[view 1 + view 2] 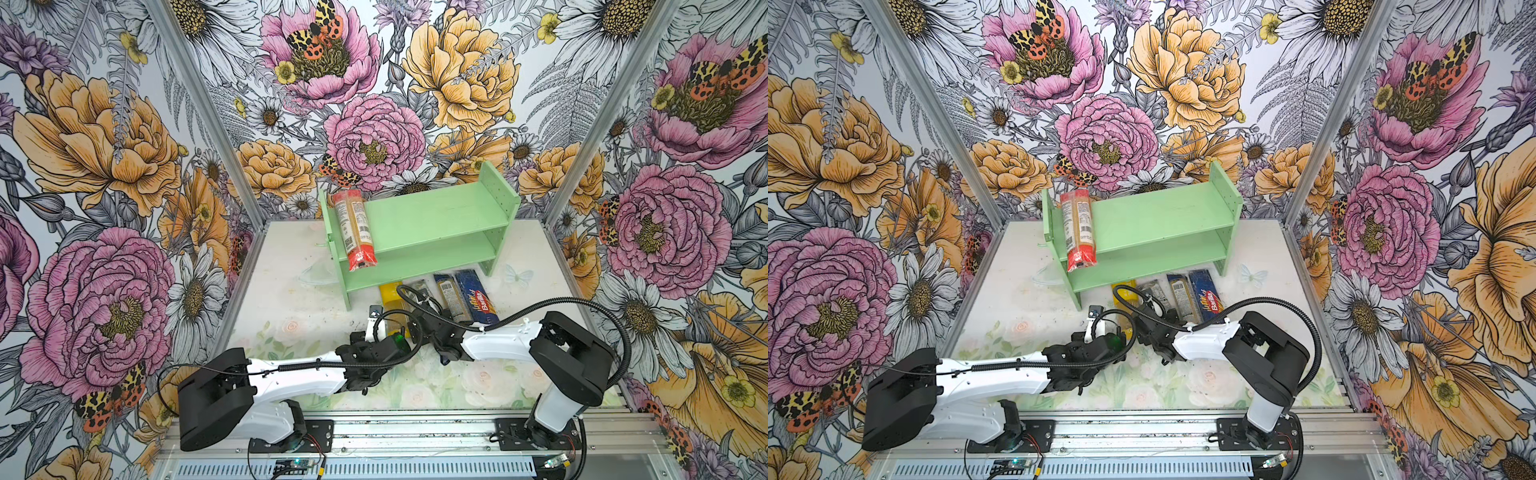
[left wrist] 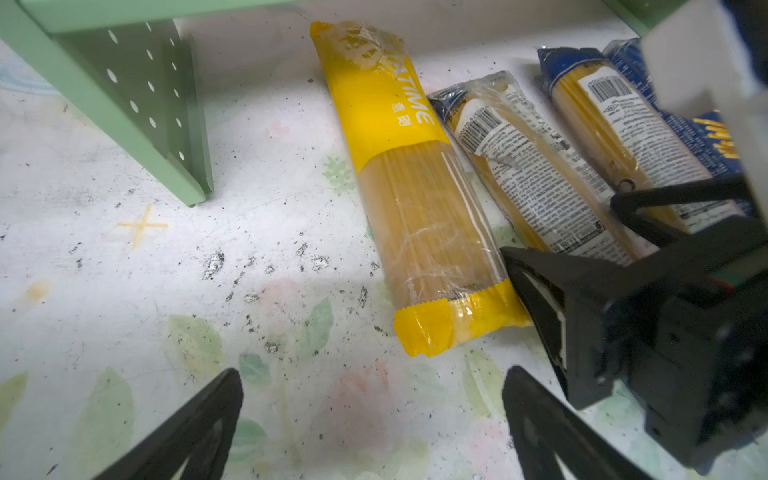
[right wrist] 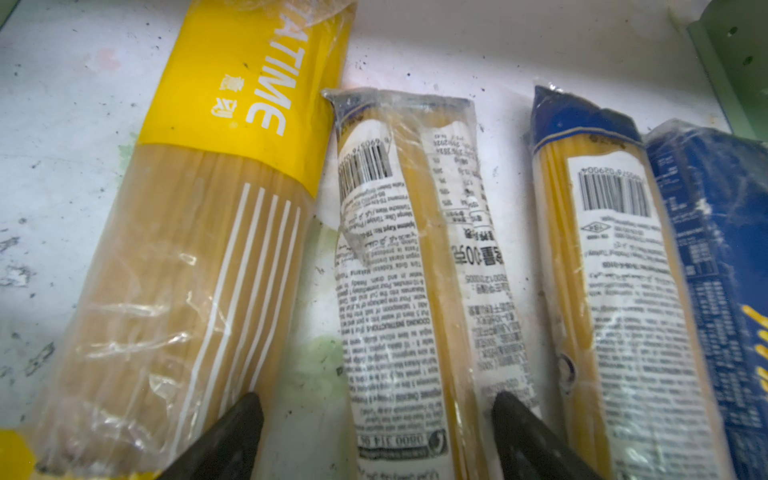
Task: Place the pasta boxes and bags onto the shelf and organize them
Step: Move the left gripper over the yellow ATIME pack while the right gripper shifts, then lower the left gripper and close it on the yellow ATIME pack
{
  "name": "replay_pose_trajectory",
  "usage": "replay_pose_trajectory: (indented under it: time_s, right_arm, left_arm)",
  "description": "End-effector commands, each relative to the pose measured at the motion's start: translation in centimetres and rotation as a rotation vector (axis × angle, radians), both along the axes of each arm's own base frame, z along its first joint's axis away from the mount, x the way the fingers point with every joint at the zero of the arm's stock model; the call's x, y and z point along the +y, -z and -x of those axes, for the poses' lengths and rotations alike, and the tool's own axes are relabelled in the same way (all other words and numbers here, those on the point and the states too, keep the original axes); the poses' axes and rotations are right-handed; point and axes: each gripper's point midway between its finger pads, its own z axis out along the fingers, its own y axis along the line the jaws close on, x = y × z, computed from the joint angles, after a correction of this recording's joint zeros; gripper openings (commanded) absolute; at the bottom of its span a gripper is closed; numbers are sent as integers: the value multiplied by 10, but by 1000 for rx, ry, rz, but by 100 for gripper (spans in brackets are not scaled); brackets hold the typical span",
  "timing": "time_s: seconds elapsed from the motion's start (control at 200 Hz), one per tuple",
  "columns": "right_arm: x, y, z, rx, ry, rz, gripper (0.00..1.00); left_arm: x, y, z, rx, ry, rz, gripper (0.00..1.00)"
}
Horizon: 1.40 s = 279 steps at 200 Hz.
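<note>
The mint-green shelf (image 1: 440, 218) stands at the back in both top views. A red-ended clear bag (image 1: 354, 228) lies across the left of its upper tier, overhanging the front edge. On the table before the shelf lie, side by side, a yellow bag (image 2: 419, 199), two blue-ended clear bags (image 3: 419, 266) (image 3: 623, 291) and the dark blue Barilla box (image 1: 478, 301). My right gripper (image 3: 378, 432) is open, its fingers either side of the clear bag next to the yellow one. My left gripper (image 2: 374, 419) is open over bare table just short of the yellow bag's near end.
Floral walls close in the table on the left, back and right. The shelf's peg-holed side panel (image 2: 158, 116) stands left of the yellow bag. The two wrists (image 1: 415, 340) are close together near the table's middle. An aluminium rail (image 1: 415, 432) runs along the front.
</note>
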Motion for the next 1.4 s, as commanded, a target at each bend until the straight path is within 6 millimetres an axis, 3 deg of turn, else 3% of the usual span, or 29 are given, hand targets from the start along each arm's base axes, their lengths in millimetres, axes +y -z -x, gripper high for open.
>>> replay_pose_trajectory:
  time_s: [0.0,0.185,0.38,0.545,0.891,1.071,1.391]
  right_arm:
    - [17,5,6,22,-68,8,88]
    - [44,4,22,63,-204,-115,87]
    - [45,-5,27,53,-234,-165,87]
    - [27,-25,26,20,-226,-161,87]
    - [-40,-73,24,-75,-122,-200,89]
    - [-69,-80,25,-95,-62,-221,90]
    - [-80,-79,27,-87,-37,-243,89]
  left_arm:
    - [-8,-5,0,-6,11,43,99]
    - [0,-2,3,-11,0,52,99]
    - [9,0,6,-23,-3,72,99]
    - [8,1,6,-47,18,86,99]
    - [-10,4,-3,-72,46,53,99]
    - [-25,11,-10,-81,34,-14,99]
    - [-44,25,-21,-85,-21,-97,99]
